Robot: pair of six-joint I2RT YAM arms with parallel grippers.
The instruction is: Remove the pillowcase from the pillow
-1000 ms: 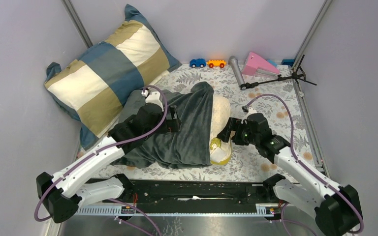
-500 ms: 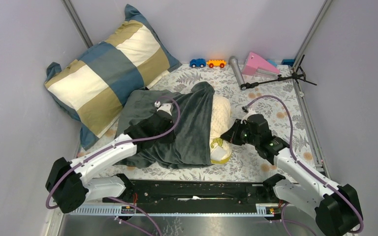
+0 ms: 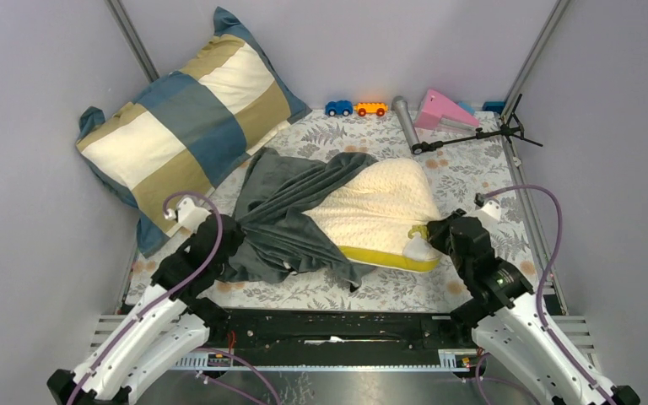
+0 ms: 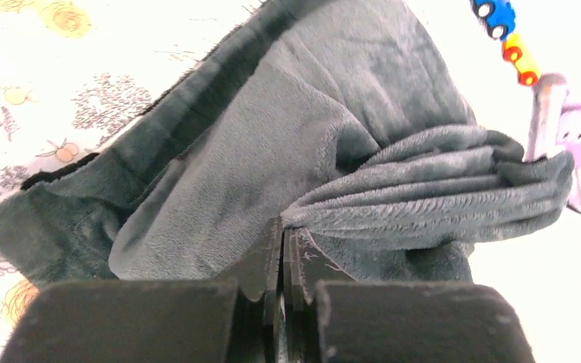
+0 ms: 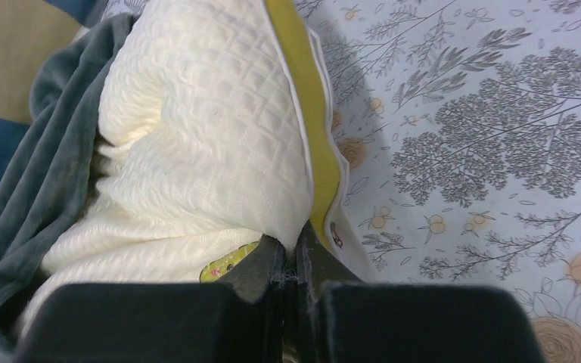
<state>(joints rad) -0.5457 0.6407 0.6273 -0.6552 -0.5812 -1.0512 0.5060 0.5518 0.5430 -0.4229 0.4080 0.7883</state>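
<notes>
- The pillowcase (image 3: 291, 224) lies bunched, grey side up, left of centre in the top view, covering only the left end of the pillow (image 3: 380, 207).
- The pillow sits at the centre of the frame. Most of its quilted cream face is bare, and its yellow band runs along the lower edge.
- The left gripper (image 4: 284, 246) is clenched on a gathered fold of the pillowcase (plush pinched between its closed fingers).
- The right gripper (image 5: 295, 249) is clamped on the pillow's lower-right corner, at the yellow band.
- A checked cushion (image 3: 186, 126) fills the upper left, just beside the pillowcase.
</notes>
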